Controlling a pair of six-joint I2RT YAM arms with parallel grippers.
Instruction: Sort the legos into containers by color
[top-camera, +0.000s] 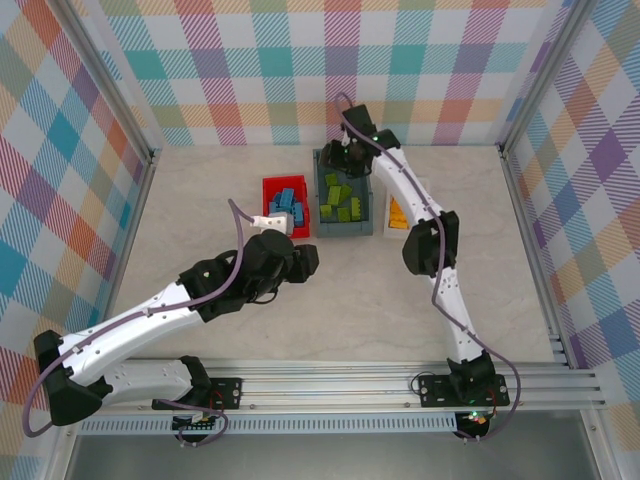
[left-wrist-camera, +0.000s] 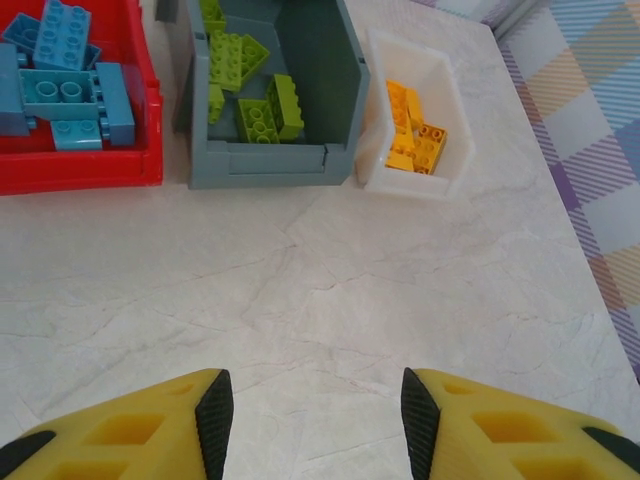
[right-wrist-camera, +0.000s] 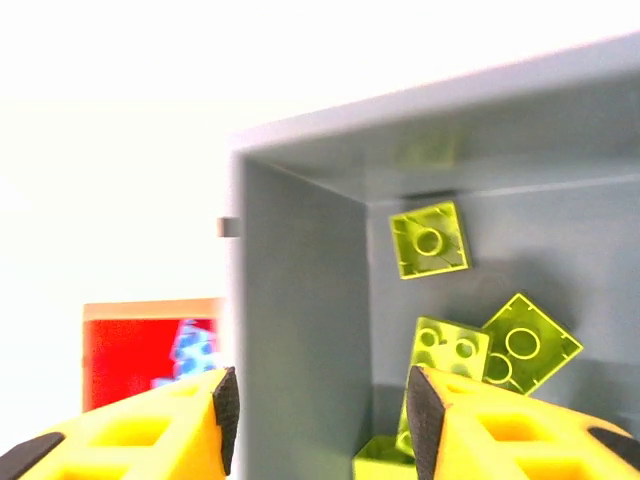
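Left wrist: left pincer (left-wrist-camera: 312, 412) released over veined tabletop (left-wrist-camera: 320, 290); right wrist: right pincer (right-wrist-camera: 320, 412) released above studded legos (right-wrist-camera: 430, 240).

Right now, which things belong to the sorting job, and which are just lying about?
Job: blue legos in red bin; green legos in grey bin; orange legos in white tray.
Not job: marble tabletop; plaid walls; metal rail.

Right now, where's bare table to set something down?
Free: table left of the red bin, right of the white tray, and the wide stretch on their near side. Crowded: the row itself, grey bin in the middle, right gripper at it.
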